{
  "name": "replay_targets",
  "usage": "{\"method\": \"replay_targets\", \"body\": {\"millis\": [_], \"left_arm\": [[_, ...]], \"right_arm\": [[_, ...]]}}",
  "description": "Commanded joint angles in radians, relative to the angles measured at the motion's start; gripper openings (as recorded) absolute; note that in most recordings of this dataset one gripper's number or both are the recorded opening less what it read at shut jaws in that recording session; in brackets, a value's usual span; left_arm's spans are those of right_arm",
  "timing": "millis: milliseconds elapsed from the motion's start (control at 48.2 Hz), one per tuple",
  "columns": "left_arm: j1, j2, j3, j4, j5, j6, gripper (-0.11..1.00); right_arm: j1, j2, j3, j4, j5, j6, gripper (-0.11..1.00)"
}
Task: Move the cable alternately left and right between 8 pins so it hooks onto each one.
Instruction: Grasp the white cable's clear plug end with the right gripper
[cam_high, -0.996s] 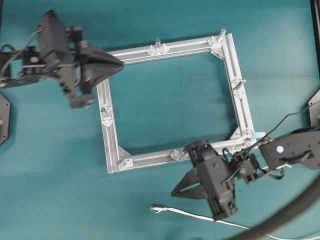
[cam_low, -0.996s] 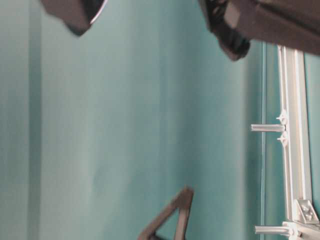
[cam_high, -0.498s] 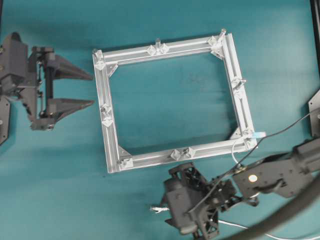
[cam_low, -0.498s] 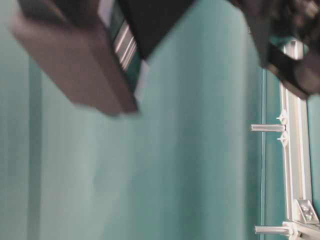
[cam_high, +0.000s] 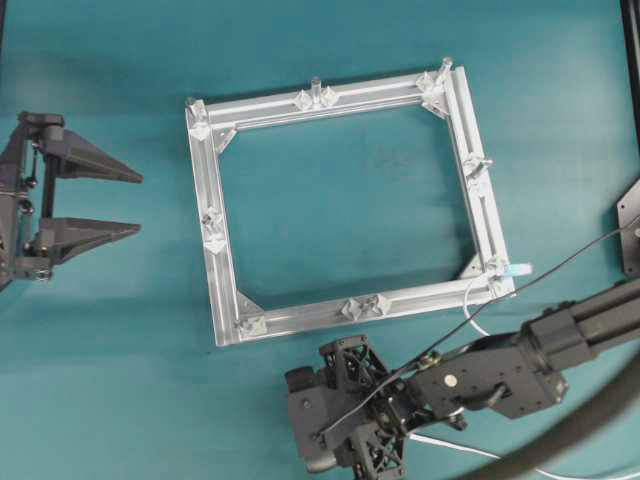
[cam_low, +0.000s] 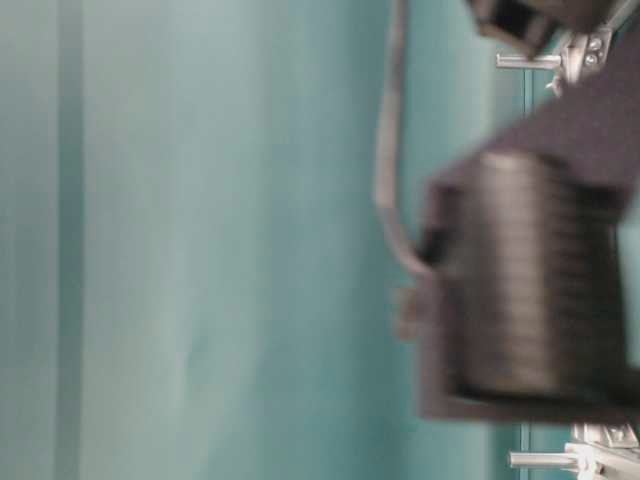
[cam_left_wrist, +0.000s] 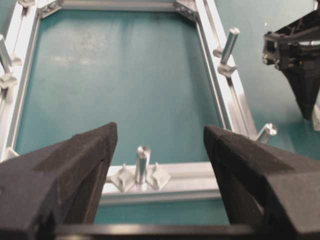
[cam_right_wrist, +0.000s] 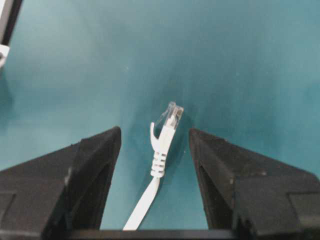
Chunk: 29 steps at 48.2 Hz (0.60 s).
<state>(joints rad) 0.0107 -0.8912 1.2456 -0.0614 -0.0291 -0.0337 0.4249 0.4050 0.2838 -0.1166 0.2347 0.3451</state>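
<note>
The cable (cam_right_wrist: 159, 165) lies flat on the teal mat just below the aluminium frame (cam_high: 215, 265), its clear plug pointing away from my right gripper (cam_right_wrist: 155, 145). Those jaws straddle it, spread wide, holding nothing. My left gripper (cam_high: 125, 200), also wide, waits left of the frame.

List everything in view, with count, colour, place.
table: 1, teal, under everything
frame: 1, silver, square, centre
pins: 8, clear-silvery, upright along the frame
cable: 1, white, clear plug, flat on the table below the frame, between the right fingers
hose: 1, dark grey, bottom right corner
left gripper: black, open, left of the frame, empty
right gripper: black, open, straddling the plug, not gripping
</note>
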Motion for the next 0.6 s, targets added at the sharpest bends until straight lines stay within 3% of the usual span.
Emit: {"method": "replay_targets", "body": {"millis": [0, 166, 270, 415, 581], "left_arm": [[-0.003, -0.017, -0.003, -0.002, 0.021, -0.006, 0.73], [-0.006, -0.043, 0.017, -0.002, 0.040, -0.008, 0.73], [-0.008, -0.054, 0.020, -0.002, 0.040, -0.008, 0.73], [-0.009, -0.069, 0.032, -0.002, 0.040, -0.006, 0.73], [-0.009, -0.067, 0.051, -0.002, 0.041, -0.008, 0.73]], "right_arm": [[0.003, -0.008, -0.032, -0.003, -0.003, 0.002, 0.59], [0.005, 0.009, -0.044, -0.005, 0.014, 0.002, 0.58], [0.005, 0.008, -0.049, -0.005, 0.044, 0.002, 0.47], [0.005, -0.008, -0.052, -0.005, 0.092, 0.002, 0.20], [0.005, -0.058, -0.044, -0.005, 0.143, 0.003, 0.18]]}}
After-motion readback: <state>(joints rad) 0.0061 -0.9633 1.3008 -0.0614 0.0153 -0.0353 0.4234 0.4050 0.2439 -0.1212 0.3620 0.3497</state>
